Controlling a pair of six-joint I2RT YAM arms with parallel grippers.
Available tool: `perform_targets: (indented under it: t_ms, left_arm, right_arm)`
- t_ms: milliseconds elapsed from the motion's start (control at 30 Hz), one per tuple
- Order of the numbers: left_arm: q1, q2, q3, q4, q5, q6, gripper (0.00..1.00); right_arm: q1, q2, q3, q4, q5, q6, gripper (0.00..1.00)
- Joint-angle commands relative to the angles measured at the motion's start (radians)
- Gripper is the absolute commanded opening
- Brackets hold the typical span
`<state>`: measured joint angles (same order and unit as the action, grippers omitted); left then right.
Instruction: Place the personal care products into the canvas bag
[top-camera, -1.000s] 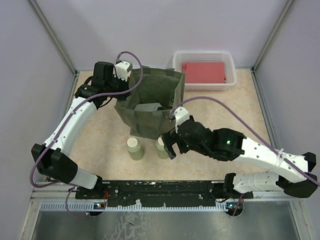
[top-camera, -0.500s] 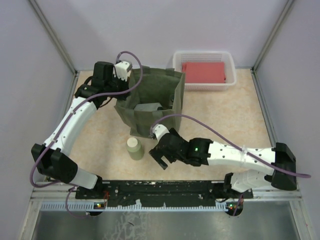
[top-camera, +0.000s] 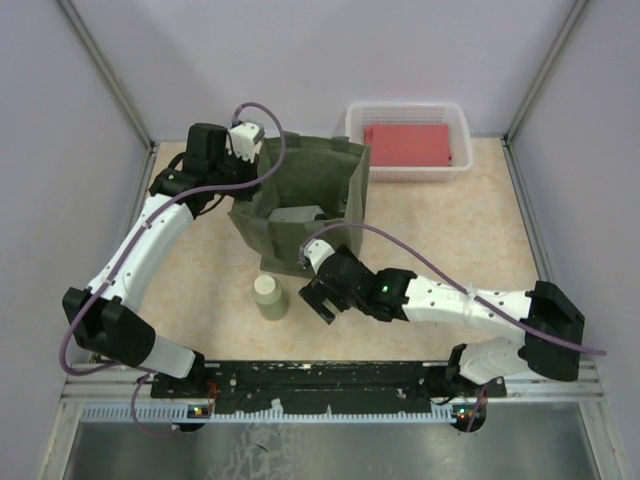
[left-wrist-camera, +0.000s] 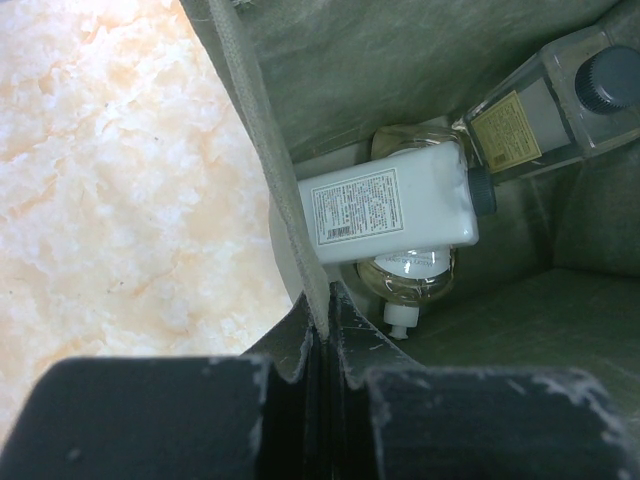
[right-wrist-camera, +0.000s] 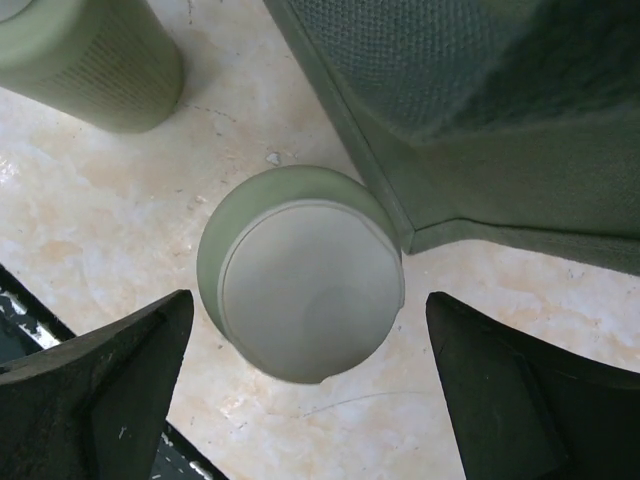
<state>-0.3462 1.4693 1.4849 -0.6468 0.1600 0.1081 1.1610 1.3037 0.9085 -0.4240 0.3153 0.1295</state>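
The olive-green canvas bag (top-camera: 300, 215) stands upright at mid-table. My left gripper (top-camera: 240, 190) is shut on its left rim (left-wrist-camera: 300, 270), holding the bag open. Inside lie a white square bottle (left-wrist-camera: 390, 205), a clear yellowish bottle (left-wrist-camera: 405, 275) under it, and a second clear bottle (left-wrist-camera: 545, 110). My right gripper (top-camera: 322, 295) is open, straight above a round olive-green bottle with a cream cap (right-wrist-camera: 305, 275), its fingers on either side and not touching it. That bottle stands against the bag's front corner (right-wrist-camera: 480, 120) and is hidden in the top view. The other olive bottle (top-camera: 269, 297) stands to its left and also shows in the right wrist view (right-wrist-camera: 90, 60).
A white lattice basket (top-camera: 455, 118) holding a red folded cloth (top-camera: 407, 145) stands at the back right. The black rail of the arm bases (top-camera: 330, 375) runs along the near edge. Walls close in the left and right sides.
My right gripper has come down over the right olive bottle, which it now covers in the top view. The left arm and the bag have not moved.
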Motion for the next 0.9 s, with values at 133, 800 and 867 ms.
perform_targets:
  t_ms: [133, 800, 867]
  left_arm:
    - [0.006, -0.027, 0.015, -0.007, -0.013, 0.002, 0.00]
    - [0.006, -0.024, -0.001, 0.007, -0.017, 0.004, 0.00]
    - [0.006, -0.024, 0.000, 0.006, -0.016, 0.003, 0.00]
  right_arm:
    - [-0.017, 0.047, 0.001, 0.123, -0.055, -0.050, 0.99]
    - [-0.018, 0.068, -0.032, 0.140, -0.019, 0.021, 0.07]
    - [-0.018, 0.040, -0.001, 0.073, -0.006, 0.049, 0.00]
